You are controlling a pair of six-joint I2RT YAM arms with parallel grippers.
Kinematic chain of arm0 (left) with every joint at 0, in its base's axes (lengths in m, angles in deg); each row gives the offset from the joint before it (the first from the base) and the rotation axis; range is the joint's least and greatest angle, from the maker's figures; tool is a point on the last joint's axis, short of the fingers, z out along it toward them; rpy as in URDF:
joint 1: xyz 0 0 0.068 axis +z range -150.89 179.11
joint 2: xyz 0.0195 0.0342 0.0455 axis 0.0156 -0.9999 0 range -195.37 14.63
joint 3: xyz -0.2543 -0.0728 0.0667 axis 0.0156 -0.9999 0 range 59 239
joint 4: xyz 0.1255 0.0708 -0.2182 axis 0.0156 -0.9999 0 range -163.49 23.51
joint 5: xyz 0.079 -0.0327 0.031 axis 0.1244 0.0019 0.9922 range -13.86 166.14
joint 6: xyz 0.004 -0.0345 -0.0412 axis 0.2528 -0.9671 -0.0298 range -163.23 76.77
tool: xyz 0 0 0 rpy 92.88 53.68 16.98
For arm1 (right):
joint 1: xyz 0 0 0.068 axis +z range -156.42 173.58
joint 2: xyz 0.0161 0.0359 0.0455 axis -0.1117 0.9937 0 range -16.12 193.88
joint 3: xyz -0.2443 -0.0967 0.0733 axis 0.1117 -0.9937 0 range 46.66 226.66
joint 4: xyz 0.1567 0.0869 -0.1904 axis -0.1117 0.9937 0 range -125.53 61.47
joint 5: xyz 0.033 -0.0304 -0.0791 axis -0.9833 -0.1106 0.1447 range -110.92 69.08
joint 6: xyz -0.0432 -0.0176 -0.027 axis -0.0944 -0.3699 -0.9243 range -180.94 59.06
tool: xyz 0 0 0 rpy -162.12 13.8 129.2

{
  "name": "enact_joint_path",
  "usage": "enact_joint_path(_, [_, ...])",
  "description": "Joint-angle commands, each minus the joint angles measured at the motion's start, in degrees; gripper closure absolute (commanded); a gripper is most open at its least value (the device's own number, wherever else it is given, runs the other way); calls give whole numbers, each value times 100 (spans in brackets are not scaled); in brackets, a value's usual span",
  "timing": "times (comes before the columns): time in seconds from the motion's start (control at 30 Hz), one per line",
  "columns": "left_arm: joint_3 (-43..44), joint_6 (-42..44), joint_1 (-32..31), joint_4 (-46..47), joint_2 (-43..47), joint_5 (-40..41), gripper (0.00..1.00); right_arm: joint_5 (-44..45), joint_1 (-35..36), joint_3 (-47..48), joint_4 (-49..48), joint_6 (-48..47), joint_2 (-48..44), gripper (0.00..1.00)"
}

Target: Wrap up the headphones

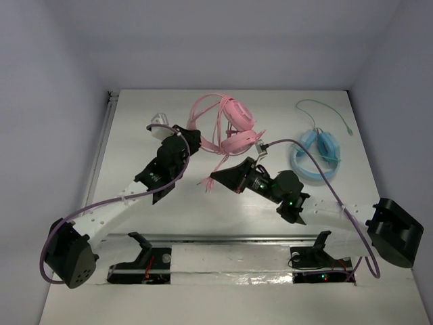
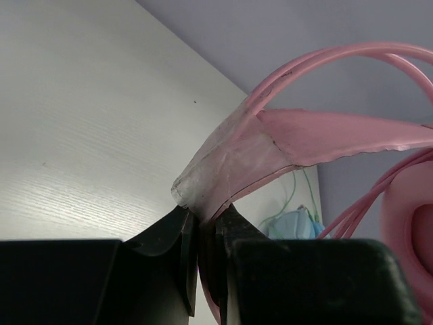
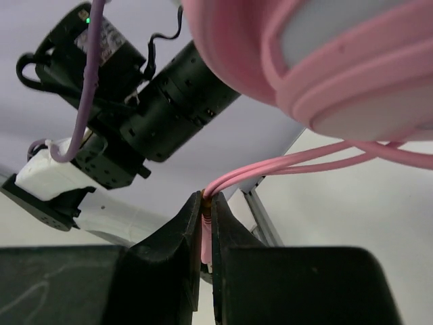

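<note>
**A:** Where are the headphones (image 1: 233,125)?

**B:** At the far middle of the bench (image 1: 135,135), held well above it. The left end effector (image 2: 201,220) is clamped on the headband (image 2: 318,132), pinching its flat pink strap between closed fingers.

**A:** And the right end effector (image 3: 205,206)?

**B:** Closed on the thin pink cable (image 3: 284,164), with the strand pinched right at the fingertips. It sits nearer the arm bases than the headset does.

**A:** So which way does the cable run?

**B:** From that pinch it rises away from the bases and slightly rightward to the ear cups (image 1: 237,141). That line is the long axis to work with. The headband grip is on the headset's left side, so the cups lie to the right of the left end effector.

**A:** Which arm should do the winding?

**B:** I'd say the right. It has the free length, and the left arm looks placed to anchor. The loops probably need to go around the cups or band, across that axis.

**A:** Anything nearby?

**B:** The light blue headphones (image 1: 318,152) lie well apart, to the right.
</note>
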State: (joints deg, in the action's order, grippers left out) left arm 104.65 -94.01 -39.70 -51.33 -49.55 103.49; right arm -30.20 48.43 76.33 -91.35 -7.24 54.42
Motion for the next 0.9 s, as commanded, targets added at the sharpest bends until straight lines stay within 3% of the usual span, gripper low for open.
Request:
enact_joint_path(0.0, [-117,200,-214,638,64,753,100,30,122,329,-631,115,-23,100])
enact_joint_path(0.43, [-935,-204,-848,67,810,1034,100,2202,122,144,-1766,801,671,100])
enact_joint_path(0.63, [-1110,-151,-900,-110,1101,1114,100,2746,122,241,-1486,1239,724,99])
enact_joint_path(0.87, [-1260,-54,-1014,189,1022,1176,100,3308,122,706,-300,1758,680,99])
